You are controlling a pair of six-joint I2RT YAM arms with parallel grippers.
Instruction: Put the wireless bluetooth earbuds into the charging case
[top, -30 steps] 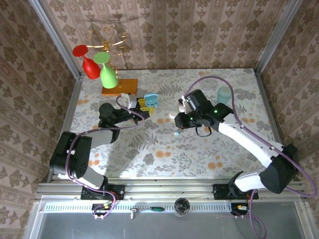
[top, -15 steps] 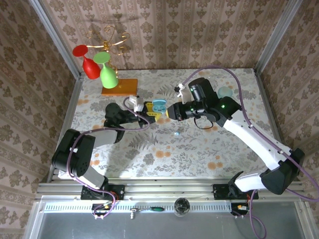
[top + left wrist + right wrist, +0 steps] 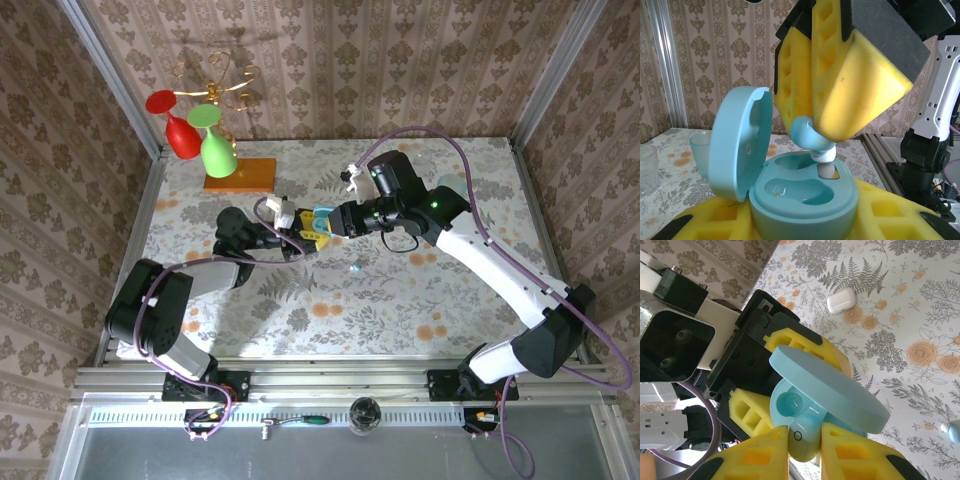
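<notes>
The light-blue charging case (image 3: 805, 197) stands with its lid (image 3: 740, 142) swung open, and my left gripper (image 3: 802, 222) is shut on its base with yellow pads on both sides. From above, my right gripper (image 3: 832, 135) comes down shut on one pale blue earbud (image 3: 812, 140), whose white tip touches the rim of the far socket. The right wrist view has that earbud (image 3: 807, 432) pinched in the right gripper (image 3: 806, 447) just over the case (image 3: 790, 404). From the top view the two grippers (image 3: 300, 228) (image 3: 340, 220) meet at the case (image 3: 322, 215). A second earbud (image 3: 354, 267) lies on the table.
A white pebble-shaped case (image 3: 841, 300) lies on the floral tablecloth. A teal cup (image 3: 450, 185) stands at the back right. Red and green wine glasses (image 3: 200, 140) hang on an orange-based stand at the back left. A clear glass (image 3: 645, 167) stands near the teal cup.
My right gripper has risen from the table and moved left with the earbud to the case. The left gripper has carried the open case a little to the right.
</notes>
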